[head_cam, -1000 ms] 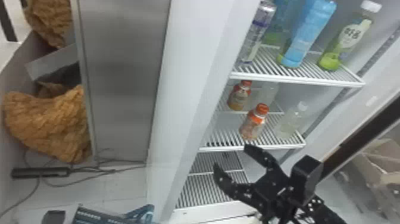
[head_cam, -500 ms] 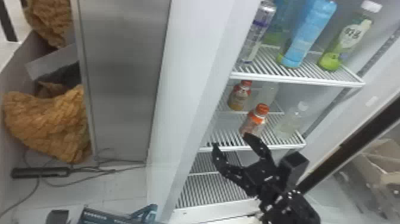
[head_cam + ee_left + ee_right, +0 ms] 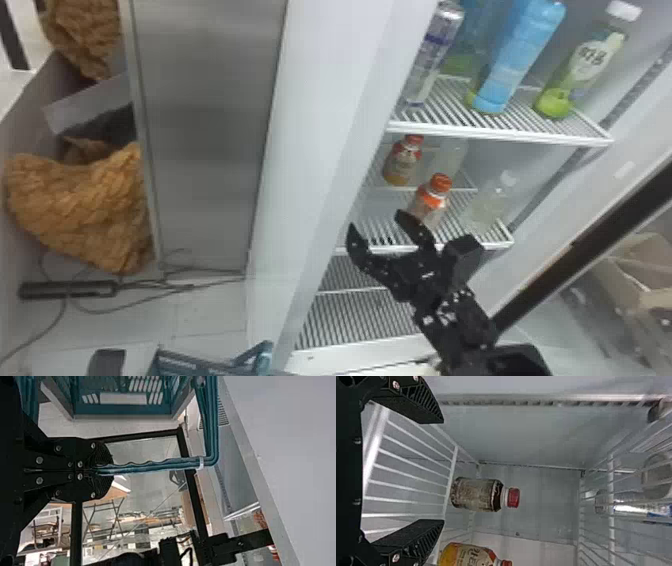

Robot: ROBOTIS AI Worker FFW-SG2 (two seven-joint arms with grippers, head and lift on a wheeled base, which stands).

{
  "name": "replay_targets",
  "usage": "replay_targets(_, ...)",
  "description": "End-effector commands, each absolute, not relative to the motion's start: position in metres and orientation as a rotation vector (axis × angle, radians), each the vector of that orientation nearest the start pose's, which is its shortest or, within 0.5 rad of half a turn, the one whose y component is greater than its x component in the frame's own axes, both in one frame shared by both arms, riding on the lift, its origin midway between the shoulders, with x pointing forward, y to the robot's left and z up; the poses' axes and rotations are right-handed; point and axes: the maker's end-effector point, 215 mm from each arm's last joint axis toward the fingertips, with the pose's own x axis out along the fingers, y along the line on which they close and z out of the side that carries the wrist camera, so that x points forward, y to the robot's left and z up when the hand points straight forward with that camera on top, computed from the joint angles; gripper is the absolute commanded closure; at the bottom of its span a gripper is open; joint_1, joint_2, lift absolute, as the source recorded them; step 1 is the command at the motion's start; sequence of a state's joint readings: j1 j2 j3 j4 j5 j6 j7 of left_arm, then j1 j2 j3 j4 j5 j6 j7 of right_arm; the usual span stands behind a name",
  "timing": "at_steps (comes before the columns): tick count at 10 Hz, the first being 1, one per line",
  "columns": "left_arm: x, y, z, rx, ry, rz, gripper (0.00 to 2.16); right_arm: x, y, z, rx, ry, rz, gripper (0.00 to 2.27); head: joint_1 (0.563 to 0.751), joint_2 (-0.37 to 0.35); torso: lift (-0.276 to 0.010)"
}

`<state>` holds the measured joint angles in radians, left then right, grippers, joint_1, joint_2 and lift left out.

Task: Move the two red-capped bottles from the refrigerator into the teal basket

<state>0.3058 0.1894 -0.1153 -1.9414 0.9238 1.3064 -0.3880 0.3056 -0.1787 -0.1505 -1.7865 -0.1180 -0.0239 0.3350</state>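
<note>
In the head view my right gripper [image 3: 377, 222] stands open at the middle shelf's front edge, left of the nearer red-capped bottle [image 3: 431, 202]. The other red-capped bottle [image 3: 401, 162] stands farther back on that level. The right wrist view has the open gripper [image 3: 443, 471] with nothing between its fingers; past the fingertips are a dark bottle with a red cap [image 3: 474, 494] and an orange one [image 3: 468, 554], both untouched. Part of the teal basket [image 3: 190, 366] is at the head view's bottom edge. In the left wrist view my left gripper [image 3: 104, 470] is shut on the basket's handle [image 3: 158, 466].
The upper shelf [image 3: 500, 134] holds a tall can, a blue bottle and a green one above my right gripper. A clear bottle [image 3: 487, 207] stands at the middle shelf's right. The fridge's white side wall [image 3: 320, 125] rises left of the gripper. Cables [image 3: 200, 287] cross the floor.
My right gripper has moved forward and a little left, up to the middle shelf, its fingers staying apart. The teal basket has shifted slightly right. The bottles have stayed put.
</note>
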Motion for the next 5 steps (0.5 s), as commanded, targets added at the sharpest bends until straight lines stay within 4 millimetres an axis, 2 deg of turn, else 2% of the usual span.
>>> replay_targets(1,0.237,-0.025,-0.460,-0.807,1.163,-0.995,1.17,0.512,-0.284,-0.368,-0.087,0.051,0.228,0.12,0.695,-0.350,-0.224)
replay_targets(5,0.238,-0.028,-0.459,-0.815,1.156,-1.001,1.17,0.544,-0.292,-0.373,-0.140,0.062,0.198,0.12,0.695,-0.350,-0.224)
